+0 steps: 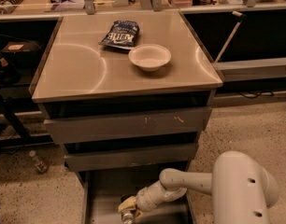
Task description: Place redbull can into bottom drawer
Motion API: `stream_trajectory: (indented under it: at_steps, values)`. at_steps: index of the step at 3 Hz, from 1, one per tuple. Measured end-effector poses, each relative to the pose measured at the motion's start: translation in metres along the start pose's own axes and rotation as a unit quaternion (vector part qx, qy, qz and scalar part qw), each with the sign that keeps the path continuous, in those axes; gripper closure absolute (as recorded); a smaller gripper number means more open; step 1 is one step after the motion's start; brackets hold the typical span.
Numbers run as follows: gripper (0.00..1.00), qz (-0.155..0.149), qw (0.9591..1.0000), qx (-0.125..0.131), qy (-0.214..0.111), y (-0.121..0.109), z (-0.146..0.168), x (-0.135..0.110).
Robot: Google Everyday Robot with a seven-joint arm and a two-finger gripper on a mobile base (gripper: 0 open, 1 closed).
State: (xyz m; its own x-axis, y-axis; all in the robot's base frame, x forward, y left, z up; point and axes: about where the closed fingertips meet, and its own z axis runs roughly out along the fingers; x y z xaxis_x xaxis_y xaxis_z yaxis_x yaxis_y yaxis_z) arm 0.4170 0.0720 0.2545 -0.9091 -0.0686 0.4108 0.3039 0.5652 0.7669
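Note:
The bottom drawer is pulled open at the foot of the grey cabinet, and its flat grey floor shows. My gripper reaches down into it from the right, low over the floor near the picture's bottom edge. A small shiny silver piece, the redbull can, shows right at the gripper's tip. Most of it is hidden by the gripper and cut off by the frame edge.
On the cabinet top lie a dark blue crisp bag and a white bowl. The two upper drawers are closed. A small bottle lies on the floor at the left. My white arm fills the lower right.

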Motion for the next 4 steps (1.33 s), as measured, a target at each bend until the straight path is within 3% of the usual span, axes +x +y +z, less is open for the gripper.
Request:
stream_trajectory:
  at_steps: [1, 2, 3, 4]
  values:
    - [1.0, 0.0, 1.0, -0.001, -0.001, 0.0, 0.001, -0.002]
    - [1.0, 0.012, 0.9996, -0.023, -0.008, -0.016, 0.02, -0.007]
    - [1.0, 0.013, 0.9973, -0.056, -0.044, -0.028, 0.033, -0.017]
    - [1.0, 0.008, 0.9943, -0.07, -0.08, -0.032, 0.033, -0.031]
